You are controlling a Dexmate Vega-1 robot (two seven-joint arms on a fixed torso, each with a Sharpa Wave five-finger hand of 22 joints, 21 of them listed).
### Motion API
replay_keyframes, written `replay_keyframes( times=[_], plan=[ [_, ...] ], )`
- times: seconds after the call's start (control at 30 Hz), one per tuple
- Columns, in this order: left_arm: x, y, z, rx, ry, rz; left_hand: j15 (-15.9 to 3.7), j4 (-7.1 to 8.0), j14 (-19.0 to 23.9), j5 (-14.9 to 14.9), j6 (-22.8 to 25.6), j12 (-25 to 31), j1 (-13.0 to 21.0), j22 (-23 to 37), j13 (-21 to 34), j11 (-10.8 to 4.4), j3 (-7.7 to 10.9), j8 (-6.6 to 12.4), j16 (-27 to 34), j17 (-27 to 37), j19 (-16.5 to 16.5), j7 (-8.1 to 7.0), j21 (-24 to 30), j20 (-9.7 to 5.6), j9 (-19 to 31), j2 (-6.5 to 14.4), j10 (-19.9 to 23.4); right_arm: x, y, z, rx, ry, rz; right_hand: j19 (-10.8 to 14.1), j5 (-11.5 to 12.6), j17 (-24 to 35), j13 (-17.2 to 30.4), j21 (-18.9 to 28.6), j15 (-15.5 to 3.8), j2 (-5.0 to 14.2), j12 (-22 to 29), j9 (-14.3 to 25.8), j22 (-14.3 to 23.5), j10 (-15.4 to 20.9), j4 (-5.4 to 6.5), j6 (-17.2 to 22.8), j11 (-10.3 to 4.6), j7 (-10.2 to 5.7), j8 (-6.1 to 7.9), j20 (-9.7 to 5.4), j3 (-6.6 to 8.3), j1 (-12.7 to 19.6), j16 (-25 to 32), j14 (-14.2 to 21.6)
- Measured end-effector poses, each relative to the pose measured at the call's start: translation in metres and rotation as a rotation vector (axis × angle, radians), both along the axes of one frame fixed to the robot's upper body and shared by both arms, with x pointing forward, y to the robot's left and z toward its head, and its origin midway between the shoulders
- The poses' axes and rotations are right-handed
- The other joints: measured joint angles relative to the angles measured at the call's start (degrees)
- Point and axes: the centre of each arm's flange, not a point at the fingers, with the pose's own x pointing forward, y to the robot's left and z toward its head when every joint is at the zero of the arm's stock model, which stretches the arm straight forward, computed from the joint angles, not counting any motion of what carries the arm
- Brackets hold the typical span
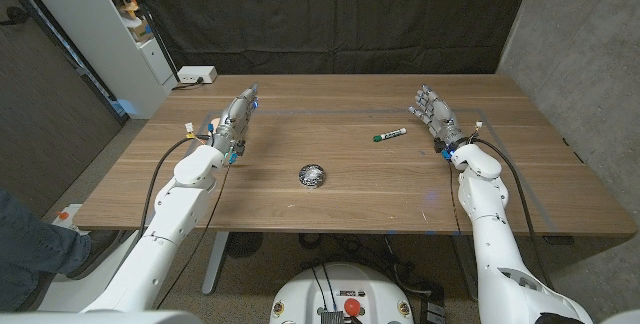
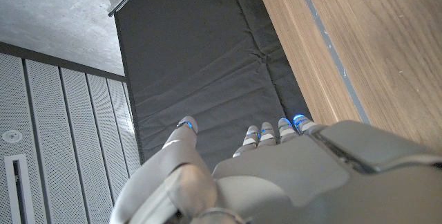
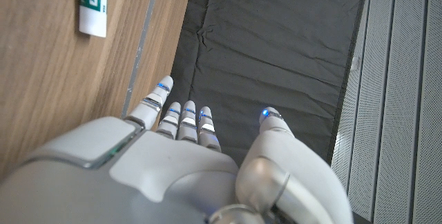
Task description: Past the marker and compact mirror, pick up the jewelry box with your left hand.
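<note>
Lying mid-table between two empty, spread-fingered hands, left hand [image 1: 233, 124] and right hand [image 1: 437, 116], a round compact mirror [image 1: 312, 175] is seen, a marker [image 1: 390, 135] beyond it rightward

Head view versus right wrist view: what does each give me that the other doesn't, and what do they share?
The head view alone shows the left hand, open at the table's left side, and the small round silver jewelry box near the front middle of the wooden table. The right wrist view alone shows ribbed grey wall panelling. Both show the open right hand, the white green-capped marker, the table and the black curtain.
</note>
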Motion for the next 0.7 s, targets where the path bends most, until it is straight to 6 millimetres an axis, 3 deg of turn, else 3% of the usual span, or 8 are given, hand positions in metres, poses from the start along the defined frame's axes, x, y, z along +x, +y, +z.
replay_keyframes(
  times=[0.7],
  plan=[
    [-0.019,0.014,0.001,0.004,-0.044,0.012,0.0,-0.4,0.0,0.0,0.23,0.41,0.0,0.0,0.0,-0.02,-0.09,0.0,0.0,0.0,0.04,0.23,0.22,0.03,0.0,0.0,0.02,-0.007,0.002,-0.002,-0.005,-0.002,-0.004,0.0,0.0,0.0,-0.01,0.0,0.0,0.0,0.0,0.0,0.0,0.0,-0.24,0.0,0.0,0.0,0.0,0.0,-0.24,0.0,0.0,0.0]
  ],
)
